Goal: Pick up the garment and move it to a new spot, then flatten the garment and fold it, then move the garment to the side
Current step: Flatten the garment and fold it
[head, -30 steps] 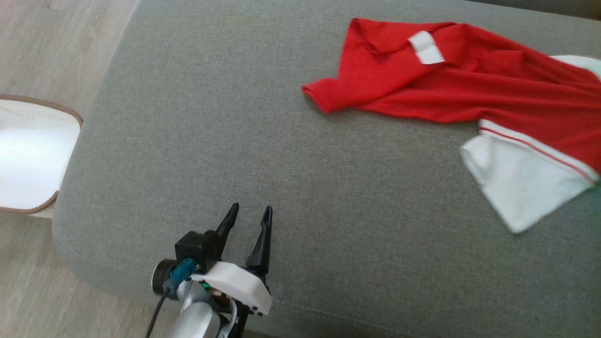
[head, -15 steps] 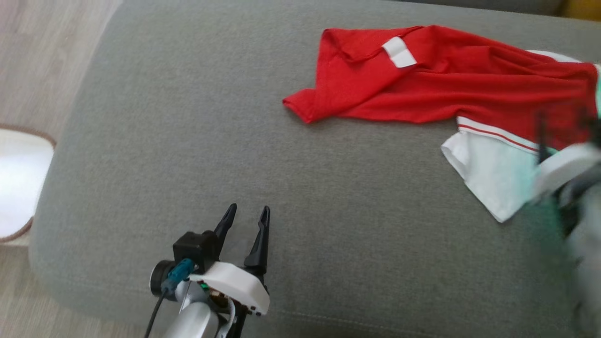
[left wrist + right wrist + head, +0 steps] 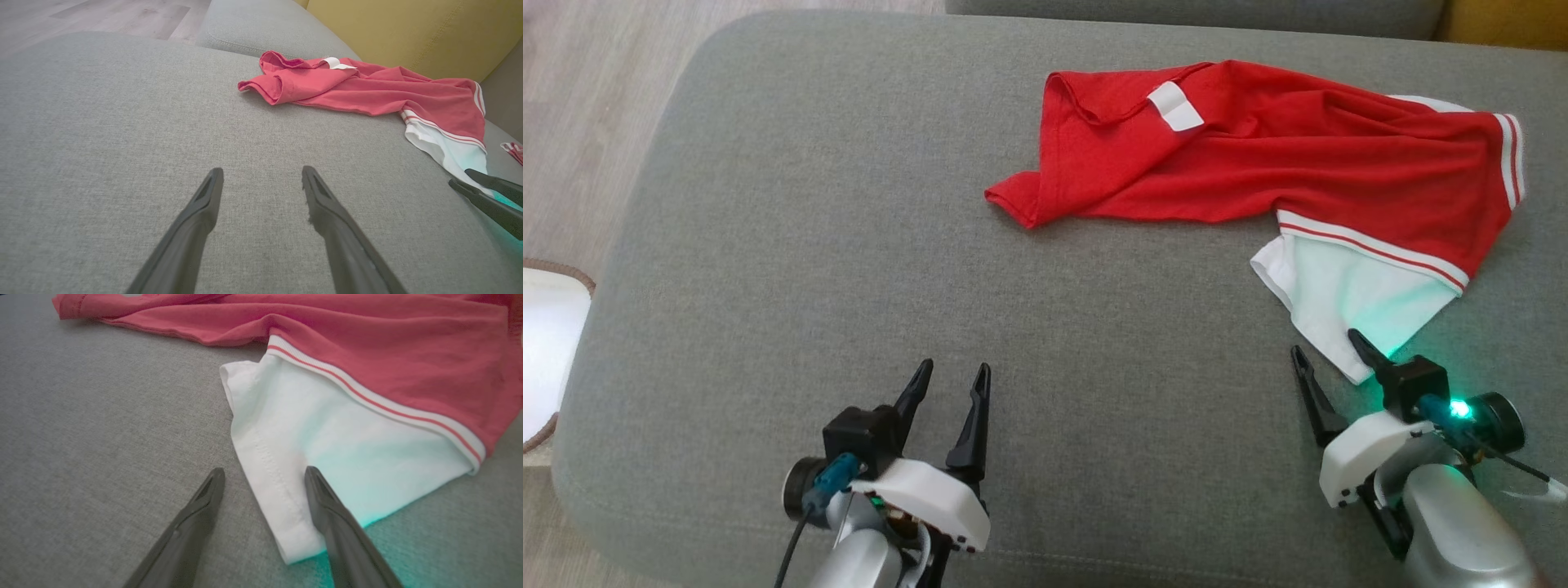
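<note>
Bare grey cushion (image 3: pixel 792 245) lies ahead of and around the left pincer (image 3: pixel 955 366), unobstructed. The white hem of the garment (image 3: pixel 1258 163) lies between the right pincer's (image 3: pixel 1326 343) spread fingers, with open cushion to its left.

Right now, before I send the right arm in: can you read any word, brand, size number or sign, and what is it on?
No text can be read.
White neck tag on the red garment: looks blank; any print is too small to tell.
Grey sofa cushion: plain fabric, no label visible.
</note>
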You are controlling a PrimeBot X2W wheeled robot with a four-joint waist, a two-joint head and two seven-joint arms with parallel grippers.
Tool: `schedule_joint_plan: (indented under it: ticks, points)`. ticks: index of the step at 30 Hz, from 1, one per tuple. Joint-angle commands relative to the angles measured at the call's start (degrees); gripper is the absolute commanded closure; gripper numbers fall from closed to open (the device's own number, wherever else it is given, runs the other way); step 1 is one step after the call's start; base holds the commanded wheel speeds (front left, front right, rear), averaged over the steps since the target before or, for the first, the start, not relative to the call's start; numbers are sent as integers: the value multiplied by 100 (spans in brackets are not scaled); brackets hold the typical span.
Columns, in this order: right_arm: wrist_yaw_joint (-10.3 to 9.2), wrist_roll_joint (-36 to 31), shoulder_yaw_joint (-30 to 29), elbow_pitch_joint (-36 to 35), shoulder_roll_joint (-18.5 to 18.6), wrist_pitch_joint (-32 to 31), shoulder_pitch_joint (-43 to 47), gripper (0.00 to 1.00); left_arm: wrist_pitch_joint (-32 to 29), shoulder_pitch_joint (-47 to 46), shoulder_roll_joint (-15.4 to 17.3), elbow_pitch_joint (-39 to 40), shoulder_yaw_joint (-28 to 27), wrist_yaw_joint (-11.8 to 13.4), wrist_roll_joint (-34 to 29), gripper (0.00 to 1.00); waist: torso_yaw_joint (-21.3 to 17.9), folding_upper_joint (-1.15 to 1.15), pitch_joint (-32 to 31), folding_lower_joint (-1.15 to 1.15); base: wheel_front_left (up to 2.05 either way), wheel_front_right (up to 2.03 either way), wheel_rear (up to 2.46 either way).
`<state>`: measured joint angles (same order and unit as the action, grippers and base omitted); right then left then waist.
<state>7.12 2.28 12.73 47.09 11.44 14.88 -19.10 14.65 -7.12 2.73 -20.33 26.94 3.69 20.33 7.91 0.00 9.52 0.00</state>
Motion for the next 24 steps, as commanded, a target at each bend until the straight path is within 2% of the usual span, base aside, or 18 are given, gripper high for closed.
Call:
schedule_joint_plan:
  ticks: [1, 5, 6, 7, 15, 24]
  points:
    - [36, 46, 188, -51, 55, 2, 133, 0, 35, -52, 15, 164, -204, -30, 2, 0, 1, 0, -1, 0, 0, 0, 0]
    - [36, 54, 295, -22, 98, -112, 223, 0, 35, -42, 15, 176, -205, -32, 5, 0, 3, 0, -11, 0, 0, 0, 0]
    - [36, 44, 277, 14, 115, -160, 245, 65, 35, -39, 15, 178, -208, -32, 8, 0, 3, 0, -19, 0, 0, 0, 0]
    - [36, 38, 238, 41, 130, -187, 266, 100, 35, -35, 15, 179, -212, -30, 11, 0, -1, 0, -30, 0, 0, 0, 0]
    - [36, -50, -29, 95, 250, -189, 436, 100, 35, 18, 15, 201, -305, -20, 14, 0, -148, 0, -152, 0, 0, 0, 0]
    - [36, -36, -310, -273, 495, -127, 605, 100, 35, -301, 15, 283, -450, -41, 15, 0, -552, 0, -21, 0, 0, 0, 0]
